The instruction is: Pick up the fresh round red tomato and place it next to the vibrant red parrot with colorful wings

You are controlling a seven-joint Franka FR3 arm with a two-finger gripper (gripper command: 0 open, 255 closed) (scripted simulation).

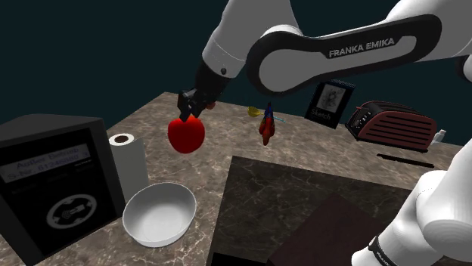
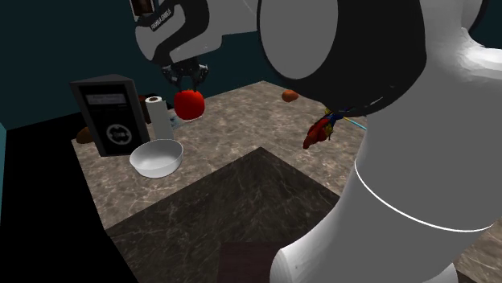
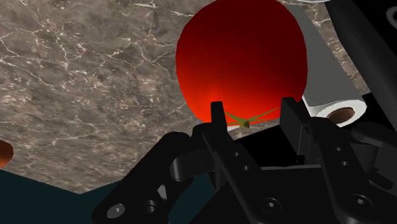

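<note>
Your tool (image 1: 192,113) clamps the round red tomato (image 1: 186,134) above the marbled desk (image 1: 227,140), left of the red parrot (image 1: 265,130) in the shoulder view.

The pincer (image 1: 190,106) clasps a red tomato (image 1: 186,134) aloft beyond the white bowl (image 1: 159,214); a red parrot (image 1: 266,128) (touches of blue and yellow) stands farther beyond that bowl.

On the marbled counter (image 1: 318,155) I see a white bowl (image 1: 159,214) beside a paper towel roll (image 1: 127,162) and a black box (image 1: 53,181), with a red toaster (image 1: 393,125) near a framed picture (image 1: 330,103).
</note>
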